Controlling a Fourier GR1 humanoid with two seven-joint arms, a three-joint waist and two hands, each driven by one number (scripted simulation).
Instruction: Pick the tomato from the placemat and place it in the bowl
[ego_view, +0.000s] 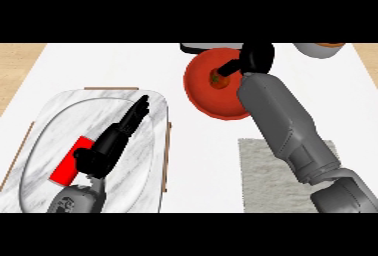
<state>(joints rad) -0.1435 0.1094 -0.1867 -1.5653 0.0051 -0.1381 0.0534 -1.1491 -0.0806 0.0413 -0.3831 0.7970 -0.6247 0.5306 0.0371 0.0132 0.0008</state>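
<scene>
Right hand (251, 57) curled round the tomato (217, 79) over the red bowl (210, 97), left hand (111, 145) open, fingers straight

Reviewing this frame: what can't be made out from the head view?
- Tomato: partly hidden by the right hand, over the red bowl.
- Whether it is held or released: unclear.
- Placemat: partly covered by the right forearm.
- Red object on the marble tray: partly hidden by the left hand.
- Item at top right: cut off.

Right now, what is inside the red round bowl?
A small red tomato with a green stem sits inside the red round bowl, with the right robot hand above it. The grey forearm covers the bowl's right part.
</scene>
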